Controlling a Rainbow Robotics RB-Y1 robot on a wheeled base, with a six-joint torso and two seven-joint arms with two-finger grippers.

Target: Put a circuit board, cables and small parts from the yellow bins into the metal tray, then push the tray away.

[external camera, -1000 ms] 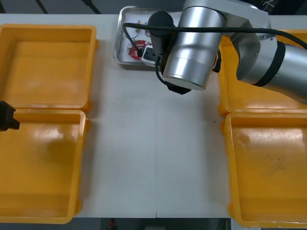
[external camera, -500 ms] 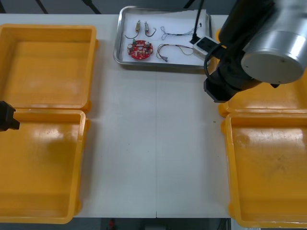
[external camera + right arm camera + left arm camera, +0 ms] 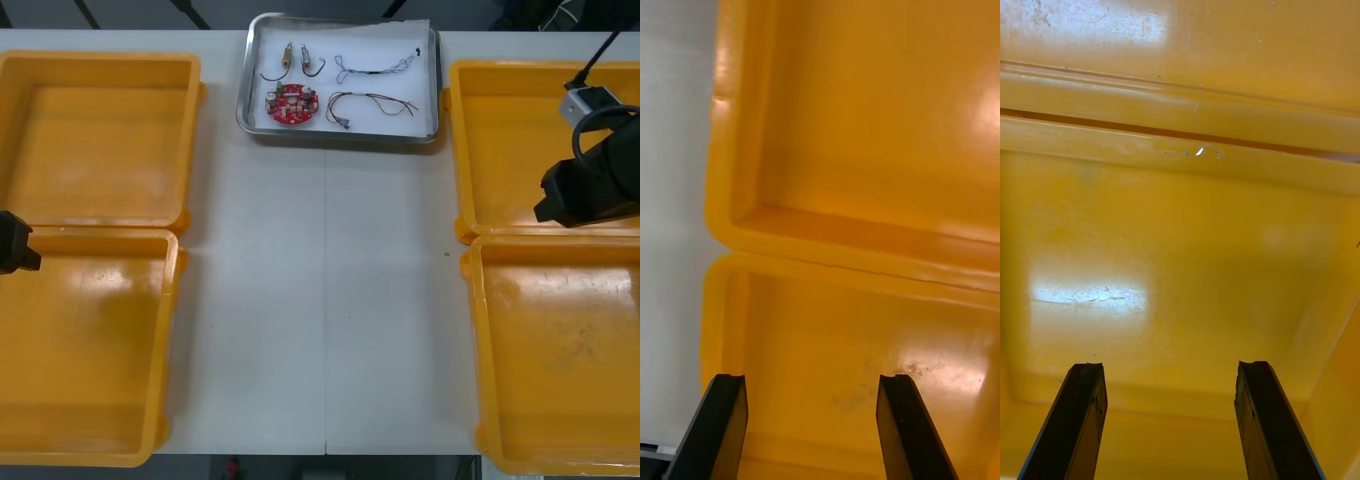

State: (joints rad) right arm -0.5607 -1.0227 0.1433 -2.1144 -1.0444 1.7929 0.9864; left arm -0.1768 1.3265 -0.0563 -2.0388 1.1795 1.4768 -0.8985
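- Left gripper [image 3: 1171, 369]: fingers wide apart, holding nothing, over a left yellow bin [image 3: 1180, 247].
- Metal tray [image 3: 243, 105]: at the worktop's [image 3: 320, 300] far edge, containing the red circuit board [image 3: 291, 103], cables [image 3: 372, 85] and small metal parts [image 3: 296, 58].
- Right gripper [image 3: 811, 379]: fingers wide apart, holding nothing, over the right yellow bins [image 3: 865, 112].

A smooth, pale grey-white rectangular table [image 3: 320, 300] spreads across the front view under even overhead light. A thin dark seam [image 3: 325, 350] runs down its middle towards the near edge (a tiny dark speck [image 3: 447, 253] sits to the seam's right). Beyond the far edge lies dark floor [image 3: 130, 14]; another dark strip [image 3: 400, 467] shows below the near edge.
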